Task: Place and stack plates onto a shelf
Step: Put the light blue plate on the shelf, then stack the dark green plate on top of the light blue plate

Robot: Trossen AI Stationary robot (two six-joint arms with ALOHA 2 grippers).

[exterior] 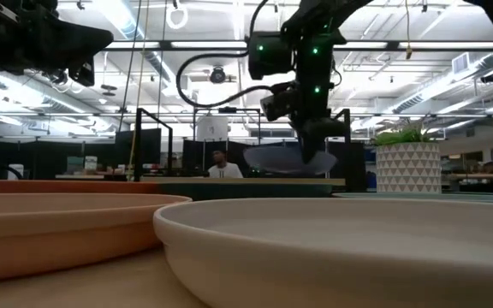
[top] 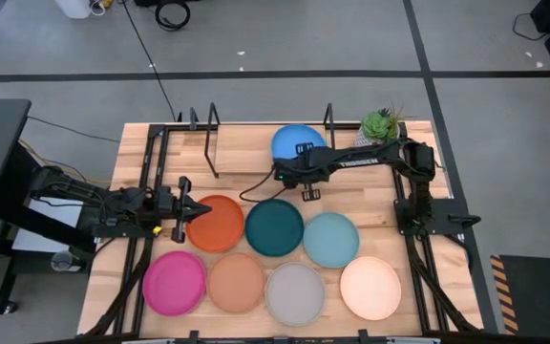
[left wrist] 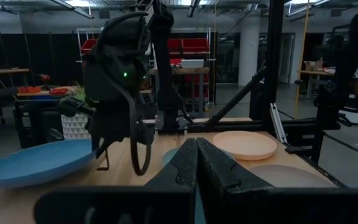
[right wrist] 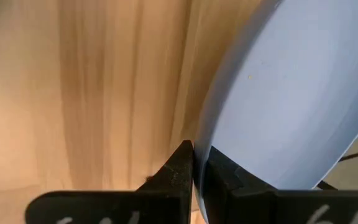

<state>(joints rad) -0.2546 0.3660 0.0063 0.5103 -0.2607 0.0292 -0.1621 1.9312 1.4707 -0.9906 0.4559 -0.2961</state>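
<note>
The blue plate [top: 294, 140] is in my right gripper [right wrist: 194, 155], over the far middle of the table and just above the shelf's plank [top: 251, 153], between its black hoops. In the low view it hangs nearly level [exterior: 285, 160] over the plank [exterior: 229, 180]. The other plates lie flat on the table: orange [top: 220, 225], dark teal [top: 274, 227], light blue [top: 330, 239], magenta [top: 174, 282], salmon [top: 236, 283], grey [top: 295, 292], cream [top: 370, 287]. My left gripper [top: 199, 211] is shut and hovers at the orange plate's left edge, touching nothing. My right gripper pinches the blue plate's rim [right wrist: 205, 140] between its two fingers, on the plate's near side. The fingers come from above, pointing down [left wrist: 104, 134]. The plate reaches away from them toward the far edge [left wrist: 33, 165], slightly tilted and lifted clear of the table.
A small green plant in a white pot [top: 380, 125] stands at the far right, close beside the right hoop [top: 330, 117]. The seven plates fill the table's near half. Bare wood lies left of the shelf [top: 141, 153]. A person shows in the room beyond [exterior: 220, 164].
</note>
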